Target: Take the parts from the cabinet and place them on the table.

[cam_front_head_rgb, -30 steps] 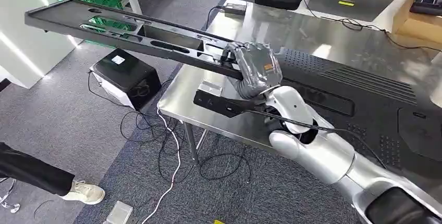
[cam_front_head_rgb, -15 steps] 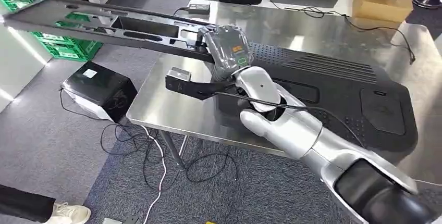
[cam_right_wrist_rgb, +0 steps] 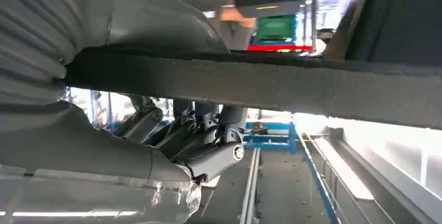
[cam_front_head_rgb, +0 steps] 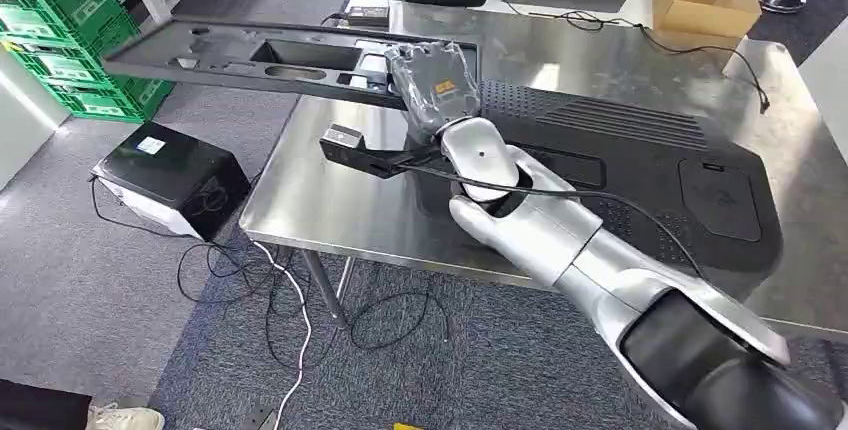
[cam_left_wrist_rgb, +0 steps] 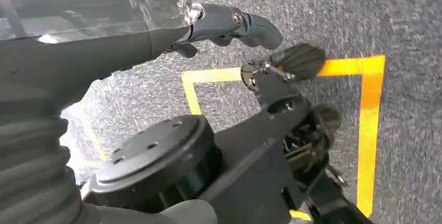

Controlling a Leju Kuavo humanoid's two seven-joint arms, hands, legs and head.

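Nearest, right hand point(cam_front_head_rgb: 437, 85) clasped one end of long black slotted plastic panel point(cam_front_head_rgb: 270, 58), held raised over steel table's point(cam_front_head_rgb: 310, 205) far-left edge. Left hand point(cam_left_wrist_rgb: 229, 23): empty. Carrying step; next, lower panel flat beside large black perforated cover point(cam_front_head_rgb: 640, 165).

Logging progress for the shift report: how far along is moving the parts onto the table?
Done: one large black panel already lies flat on the steel table. In hand: the right hand grips a long black frame part by one end, held above the table's corner, most of it overhanging the floor. Left: setting that part down. The cabinet's contents cannot be judged.
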